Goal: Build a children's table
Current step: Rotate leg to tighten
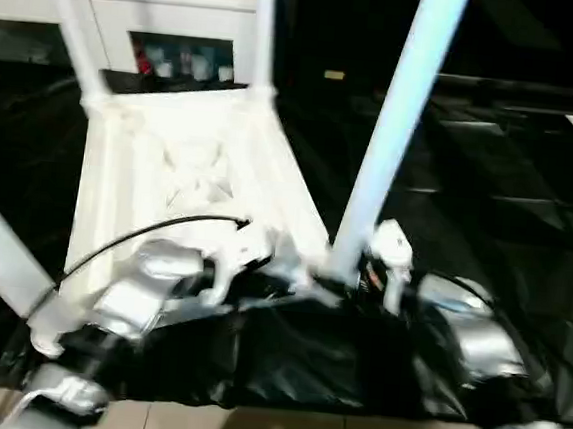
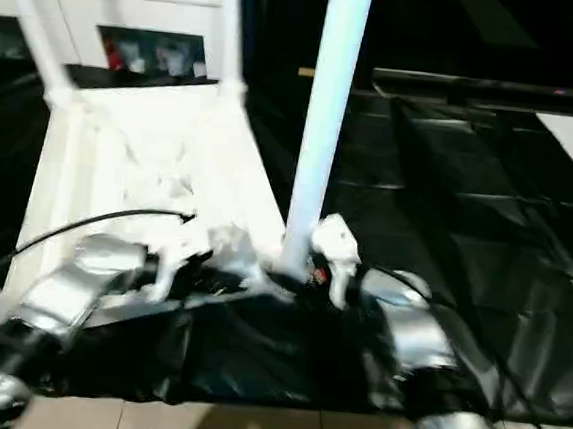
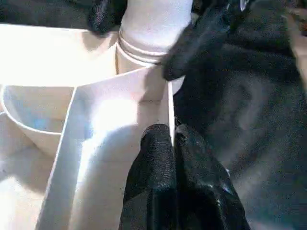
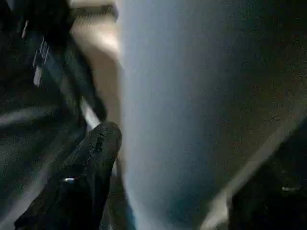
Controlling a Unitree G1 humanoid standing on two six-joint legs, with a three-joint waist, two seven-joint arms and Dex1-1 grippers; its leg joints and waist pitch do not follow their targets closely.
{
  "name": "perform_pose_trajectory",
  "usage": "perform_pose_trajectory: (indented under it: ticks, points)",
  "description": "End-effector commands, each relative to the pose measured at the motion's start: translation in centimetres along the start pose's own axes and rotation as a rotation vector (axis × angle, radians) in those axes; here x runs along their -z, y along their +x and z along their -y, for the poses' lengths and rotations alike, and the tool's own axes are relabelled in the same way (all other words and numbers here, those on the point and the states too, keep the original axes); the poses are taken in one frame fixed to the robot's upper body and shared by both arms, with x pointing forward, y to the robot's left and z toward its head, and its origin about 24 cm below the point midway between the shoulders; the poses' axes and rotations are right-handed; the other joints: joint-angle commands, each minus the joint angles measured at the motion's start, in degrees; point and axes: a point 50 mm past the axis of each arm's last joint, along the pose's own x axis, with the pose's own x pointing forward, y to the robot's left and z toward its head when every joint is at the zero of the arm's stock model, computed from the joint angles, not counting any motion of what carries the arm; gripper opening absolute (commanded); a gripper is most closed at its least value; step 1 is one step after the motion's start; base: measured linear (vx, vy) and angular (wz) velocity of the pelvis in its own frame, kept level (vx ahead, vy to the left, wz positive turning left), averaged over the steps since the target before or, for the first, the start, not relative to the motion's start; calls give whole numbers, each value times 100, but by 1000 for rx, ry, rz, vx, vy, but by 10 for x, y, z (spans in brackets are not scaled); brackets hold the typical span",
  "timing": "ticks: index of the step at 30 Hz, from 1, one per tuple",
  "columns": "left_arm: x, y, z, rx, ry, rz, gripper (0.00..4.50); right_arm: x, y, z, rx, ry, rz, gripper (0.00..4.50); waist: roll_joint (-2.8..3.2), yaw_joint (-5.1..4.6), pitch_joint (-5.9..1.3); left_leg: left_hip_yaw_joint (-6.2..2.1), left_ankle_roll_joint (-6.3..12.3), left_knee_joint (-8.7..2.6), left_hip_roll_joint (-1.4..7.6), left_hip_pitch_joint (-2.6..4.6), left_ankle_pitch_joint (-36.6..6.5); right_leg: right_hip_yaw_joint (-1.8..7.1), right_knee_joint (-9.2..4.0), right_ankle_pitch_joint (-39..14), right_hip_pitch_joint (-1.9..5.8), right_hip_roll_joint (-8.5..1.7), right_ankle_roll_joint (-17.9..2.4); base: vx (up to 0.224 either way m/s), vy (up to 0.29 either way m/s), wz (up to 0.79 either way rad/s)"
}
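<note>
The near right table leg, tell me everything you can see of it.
The near right leg is a long white tube, plastic by its look, slightly tapered. It stands tilted, its ringed foot seated in the corner socket of the upturned white tabletop. The right gripper sits at its base; the left gripper is shut on a rib nearby.

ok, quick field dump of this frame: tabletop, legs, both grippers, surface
tabletop: upside down, ribbed underside up
legs: four standing up in the corner sockets; near right leg
left gripper: shut on a tabletop rib beside that leg's socket
right gripper: at the base of the near right leg, grip unclear
surface: black sheet
background: white cabinet
</note>
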Motion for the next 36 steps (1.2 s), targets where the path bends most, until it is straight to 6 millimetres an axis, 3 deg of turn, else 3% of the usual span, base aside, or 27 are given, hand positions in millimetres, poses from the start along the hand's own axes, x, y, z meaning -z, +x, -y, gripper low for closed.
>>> perform_pose_trajectory:
  ticks: [1,4,7,11,20,24,25,26,28,33,36]
  points:
    - [-15,12,14,167,70,44,0,7,3,-7,-75,-4,-47,339,-10,-3,-323,40,529,-303,134,16,-1095,200,-246,-593,298,-226,-1532,0,0,0]
    - [-13,5,14,198,66,28,0,6,-1,-10,-162,-5,-57,325,-18,32,-289,36,350,-340,148,56,-1534,212,-319,-1322,276,-243,-1354,0,0,0]
    - [-13,3,13,204,64,24,0,4,-3,-11,-201,-8,-60,304,-8,53,-282,40,308,-347,153,69,-1619,228,-333,-1469,257,-241,-1294,0,0,0]
    - [-13,2,13,212,65,21,0,1,-1,-11,-226,1,-45,275,-34,75,-298,24,265,-345,140,32,-1470,230,-313,-1440,280,-256,-1222,0,0,0]
    - [-11,0,14,225,57,14,0,4,-2,-18,-294,18,-41,268,-23,94,-318,27,318,-320,134,18,-1254,220,-267,-1091,296,-243,-1316,0,0,0]
    - [-12,6,7,121,49,25,0,5,6,-16,-195,48,-18,267,-13,91,-303,26,240,-335,134,42,-1424,224,-302,-1319,273,-247,-1278,0,0,0]
    - [-14,12,2,37,30,44,0,5,14,-10,-70,68,-4,267,-18,76,-290,24,200,-341,126,29,-1492,229,-317,-1473,276,-254,-1229,0,0,0]
    - [-14,12,1,34,30,45,0,5,15,-10,-65,69,-4,267,-18,76,-290,24,200,-341,126,29,-1492,229,-317,-1473,276,-254,-1229,0,0,0]
    - [-16,21,-2,-47,20,40,0,4,27,-2,125,105,25,267,-33,19,-259,-16,-4,-378,99,47,-1803,216,-413,-2371,254,-286,-917,0,0,0]
    - [-22,35,-7,-174,-23,52,0,6,49,-4,326,236,36,266,-35,-128,-241,-71,-60,-401,71,13,-2001,173,-497,-3089,244,-285,-540,0,0,0]
    - [-29,46,-10,-267,-48,72,0,11,63,-8,427,279,-20,266,-38,-181,-245,-68,-41,-385,60,30,-2028,173,-518,-3083,208,-269,-533,0,0,0]
